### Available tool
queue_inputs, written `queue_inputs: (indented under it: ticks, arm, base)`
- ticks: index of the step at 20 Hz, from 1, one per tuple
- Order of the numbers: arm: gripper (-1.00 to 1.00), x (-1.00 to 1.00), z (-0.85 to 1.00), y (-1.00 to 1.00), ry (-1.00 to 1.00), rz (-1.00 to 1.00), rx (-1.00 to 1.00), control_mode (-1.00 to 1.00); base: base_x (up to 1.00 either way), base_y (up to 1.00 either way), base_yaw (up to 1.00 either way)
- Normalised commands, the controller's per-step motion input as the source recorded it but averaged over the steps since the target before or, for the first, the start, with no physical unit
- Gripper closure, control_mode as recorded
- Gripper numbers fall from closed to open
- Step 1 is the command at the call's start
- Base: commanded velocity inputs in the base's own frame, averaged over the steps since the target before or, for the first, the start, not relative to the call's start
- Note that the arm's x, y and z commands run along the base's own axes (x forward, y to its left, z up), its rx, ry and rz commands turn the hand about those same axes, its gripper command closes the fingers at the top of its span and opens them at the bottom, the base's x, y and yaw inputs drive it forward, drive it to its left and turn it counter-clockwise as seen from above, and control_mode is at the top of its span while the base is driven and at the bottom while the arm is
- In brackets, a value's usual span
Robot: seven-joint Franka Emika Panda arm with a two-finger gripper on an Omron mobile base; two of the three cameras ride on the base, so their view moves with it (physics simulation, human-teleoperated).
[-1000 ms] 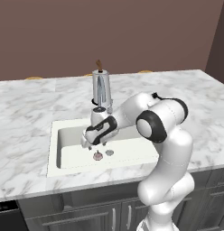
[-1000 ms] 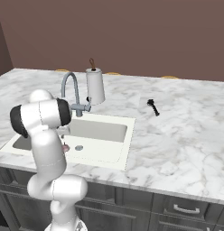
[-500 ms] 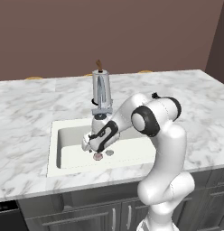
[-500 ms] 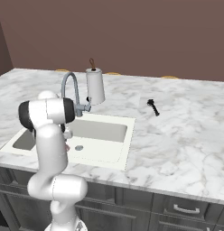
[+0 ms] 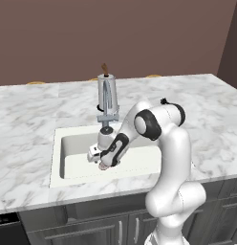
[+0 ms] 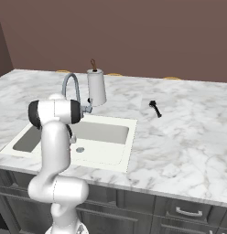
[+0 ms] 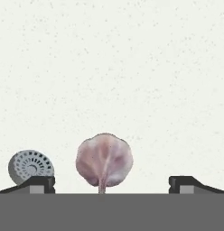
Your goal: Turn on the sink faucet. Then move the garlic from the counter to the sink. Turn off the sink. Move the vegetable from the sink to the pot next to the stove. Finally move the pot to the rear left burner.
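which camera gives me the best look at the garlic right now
The hand view: the garlic sits whole and close on the sink floor, between the open tool's fingertips, beside the drain. In the left base view just a pinkish sliver peeks under the tool. In the right base view the arm covers that spot.

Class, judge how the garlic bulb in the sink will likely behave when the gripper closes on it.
The garlic looks rounded, so it may roll on the smooth sink floor. It seems small and probably light. With the gripper fingers wide either side, an off-centre squeeze could push it aside.
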Motion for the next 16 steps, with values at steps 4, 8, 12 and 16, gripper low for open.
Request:
queue_inputs:
  ticks: [4, 8, 12, 16]
  arm:
    - [-1.00, 0.10, -0.25, 0.00, -0.04, -0.03, 0.00, -1.00]
    - [-1.00, 0.00, -0.16, 0.00, -0.03, -0.02, 0.00, -1.00]
    - [-1.00, 0.00, -0.14, 0.00, -0.03, -0.02, 0.00, -1.00]
    - [-1.00, 0.00, -0.17, 0.00, -0.03, -0.02, 0.00, -1.00]
  base:
    - [0.00, 0.00, 0.00]
    - [0.00, 0.00, 0.00]
    - [0.00, 0.00, 0.00]
    - [0.00, 0.00, 0.00]
